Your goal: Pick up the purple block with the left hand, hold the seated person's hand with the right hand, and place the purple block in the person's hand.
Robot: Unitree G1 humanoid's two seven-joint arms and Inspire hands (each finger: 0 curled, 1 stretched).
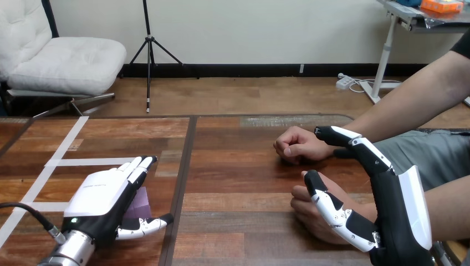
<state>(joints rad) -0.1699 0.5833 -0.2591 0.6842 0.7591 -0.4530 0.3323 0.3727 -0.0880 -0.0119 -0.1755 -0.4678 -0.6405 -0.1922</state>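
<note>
The purple block [139, 204] lies on the wooden table [238, 177] in its near left part, and you see only the block's right portion, because the left hand [102, 197] covers the rest. That hand lies low over the block with its white back upward. Its fingers [141, 164] reach forward, nearly straight and close together, and its thumb [145, 225] stretches out to the right along the block's near side. The hand is spread rather than clenched, so the block sits in the angle between fingers and thumb. You cannot tell whether the thumb touches it. The silver left forearm [69, 252] enters from the bottom left corner and points forward and slightly right. White tape lines [61, 147] cross the table just left of this hand. At the right, the right hand [402, 216] rises from the bottom edge, turned on its side and widely opened. Its thumb [332, 208] is held in the air above the person's nearer hand [310, 219], which rests on the table. Its fingers [354, 143] extend forward and left, only slightly bent, to a point higher than the wrist of the person's farther hand [296, 145]. Neither thumb nor fingers curl round the nearer hand. The farther hand is a loose fist resting on the table, well apart from the block.
</note>
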